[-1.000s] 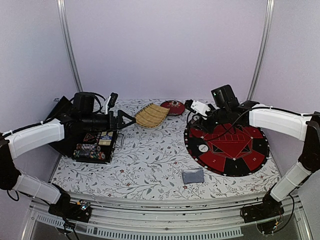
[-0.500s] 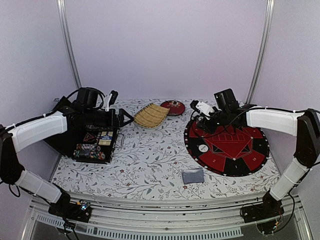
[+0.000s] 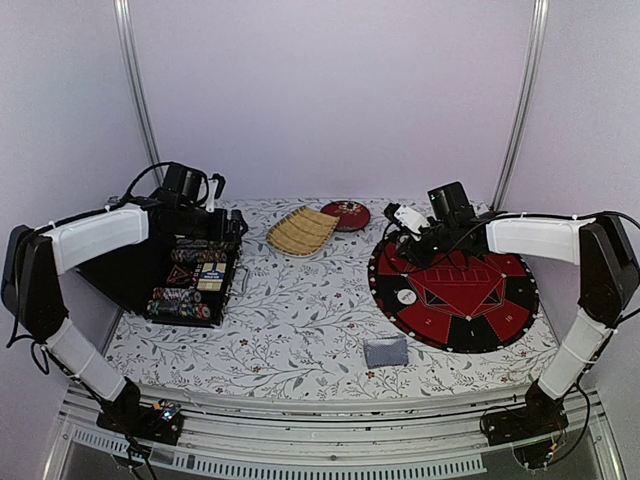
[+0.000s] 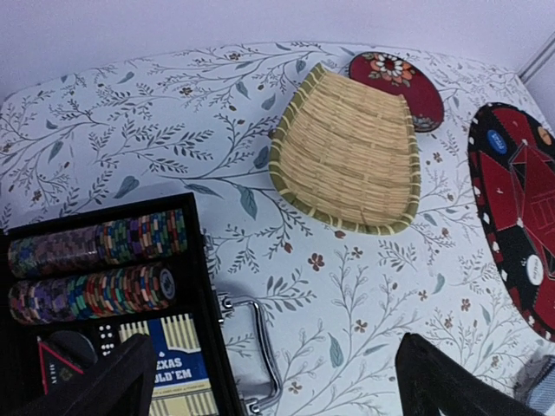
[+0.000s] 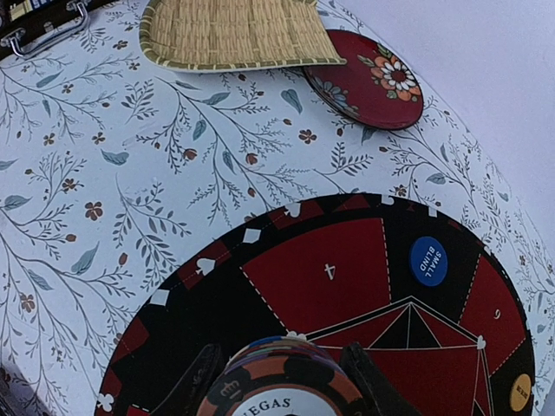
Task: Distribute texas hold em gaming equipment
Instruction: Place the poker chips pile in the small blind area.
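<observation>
While my right claw (image 5: 282, 381) grips a stack of poker chips (image 5: 276, 400) above the red-and-black mat (image 5: 329, 277), I see my left claw (image 4: 273, 394) spread wide over the chip case (image 4: 201, 286) edge.

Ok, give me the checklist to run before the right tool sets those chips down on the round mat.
1. Grip: right tool shut on the chip stack, which sits between its fingers: ok.
2. Position: the stack hangs over the round mat: ok.
3. Drop spot: the red segment marked 4 is bare, and the blue chip lies apart from it: ok.
4. Chip count in the stack: cannot tell, only the top shows.
5. Other arm: left tool open and holding nothing: ok.
6. Supply: four chip rows lie in the case: ok.
</observation>
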`<action>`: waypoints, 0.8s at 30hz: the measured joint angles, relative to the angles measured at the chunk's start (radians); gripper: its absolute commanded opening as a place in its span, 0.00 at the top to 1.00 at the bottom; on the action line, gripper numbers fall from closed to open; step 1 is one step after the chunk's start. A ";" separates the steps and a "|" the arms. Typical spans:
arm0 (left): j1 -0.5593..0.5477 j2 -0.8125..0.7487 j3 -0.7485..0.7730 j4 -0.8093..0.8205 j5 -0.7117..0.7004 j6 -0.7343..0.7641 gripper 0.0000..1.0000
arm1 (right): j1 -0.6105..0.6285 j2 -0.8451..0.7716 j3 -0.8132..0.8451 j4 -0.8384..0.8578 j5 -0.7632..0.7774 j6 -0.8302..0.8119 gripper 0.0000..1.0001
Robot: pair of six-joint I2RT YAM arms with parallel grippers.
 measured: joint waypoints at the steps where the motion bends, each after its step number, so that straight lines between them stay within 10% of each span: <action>1: 0.002 0.001 0.009 -0.011 -0.012 0.011 0.02 | -0.003 0.002 0.000 0.000 0.001 0.001 0.98; 24: 0.009 0.027 0.035 0.006 -0.166 0.105 0.02 | -0.087 0.013 0.002 0.020 0.000 0.018 0.98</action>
